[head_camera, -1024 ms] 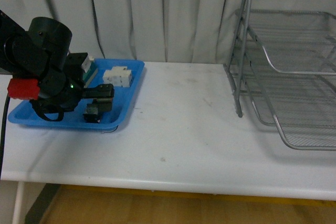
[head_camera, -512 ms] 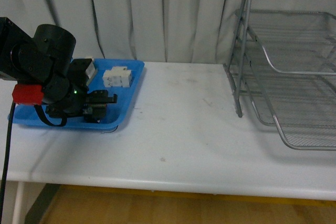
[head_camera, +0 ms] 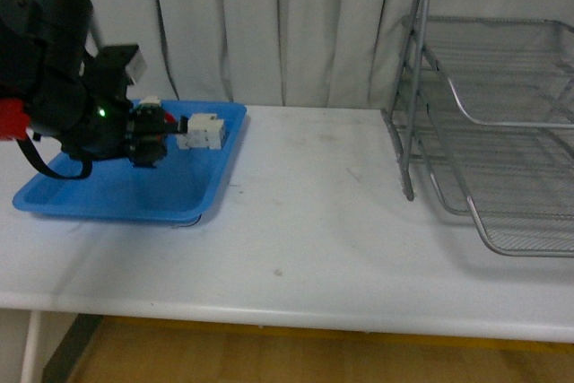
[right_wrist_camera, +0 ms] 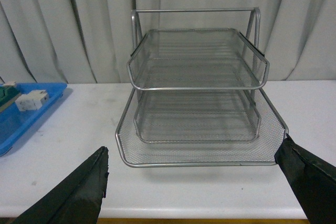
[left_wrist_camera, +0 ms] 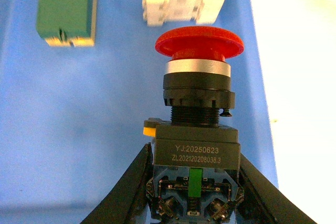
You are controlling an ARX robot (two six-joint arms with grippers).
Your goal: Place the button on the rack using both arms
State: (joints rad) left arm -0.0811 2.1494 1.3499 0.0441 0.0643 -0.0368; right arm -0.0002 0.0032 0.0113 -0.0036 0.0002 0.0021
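Left fingers: the left fingers (left_wrist_camera: 130, 184) were closed on the button (left_wrist_camera: 197, 93), one pressed against each side of its dark, boxy base.
Right fingers: the right fingers (right_wrist_camera: 79, 192) were spread wide apart and held nothing.
Button: it sat between the left fingers with its round red cap pointing away from them, a silver ring and black collar showing under the cap. In the front view the button (head_camera: 154, 127) was over the far part of the tray and appeared clear of its floor.
Tray: the flat blue tray (head_camera: 117, 190) lay at the left end of the surface (head_camera: 314, 221).
White block: the white block (head_camera: 202, 129) rested in the tray, just past the red cap.
Green block: the green block (left_wrist_camera: 67, 6) lay in the tray beside the white one, apart from it.
Left arm: the black left arm (head_camera: 54, 87) hung over the tray's left half.
Rack: the silver wire rack (head_camera: 502, 123) stood at the right end of the surface, well apart from the tray. The right wrist view showed its mesh tiers (right_wrist_camera: 197, 82) facing the open right fingers.
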